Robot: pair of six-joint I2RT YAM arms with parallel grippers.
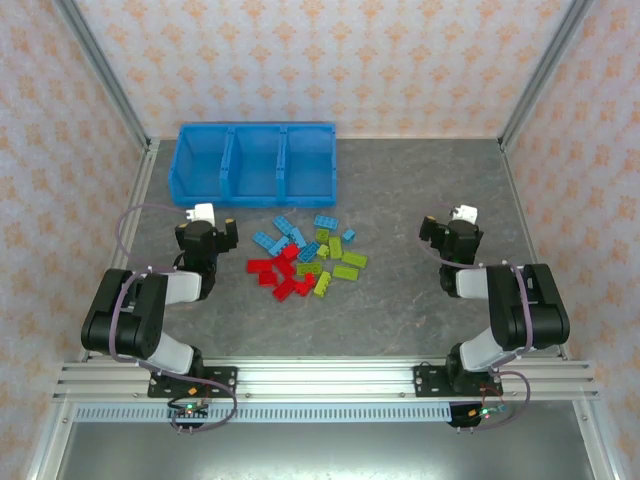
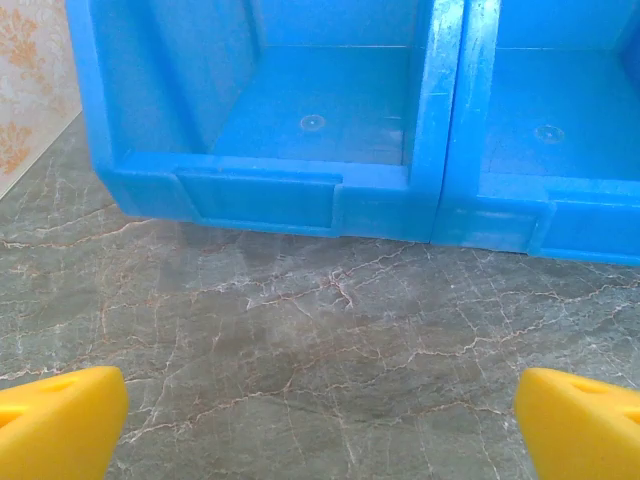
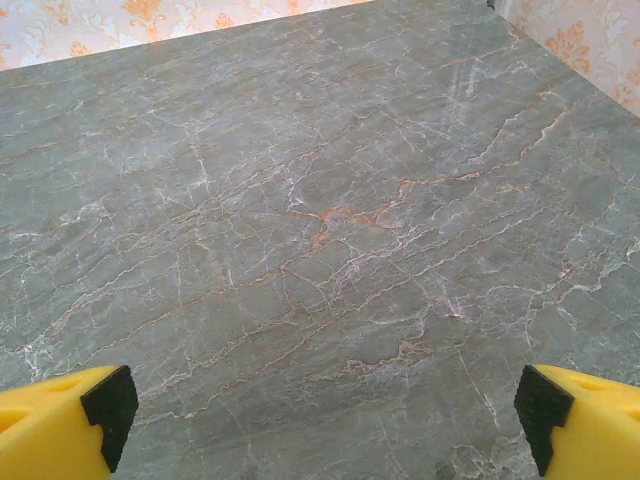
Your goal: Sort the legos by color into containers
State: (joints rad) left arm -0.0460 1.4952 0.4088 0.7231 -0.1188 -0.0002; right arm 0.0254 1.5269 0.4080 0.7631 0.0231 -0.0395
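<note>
Legos (image 1: 305, 262) lie mixed at frame centre on the desk (image 1: 400, 320), just below the empty containers (image 1: 255, 197) at upper left. Left gripper (image 2: 320, 440) and right gripper (image 3: 320, 430), both spread wide and holding nothing, flank the heap, presumably to share the reach; sorting not begun.

Empty blue containers (image 2: 262, 196), gripper (image 2: 320, 420) spread wide

a grey marbled table (image 1: 400, 320) carries the blue containers (image 1: 255, 193) at its far edge and loose legos (image 1: 300, 262) near the middle.
</note>
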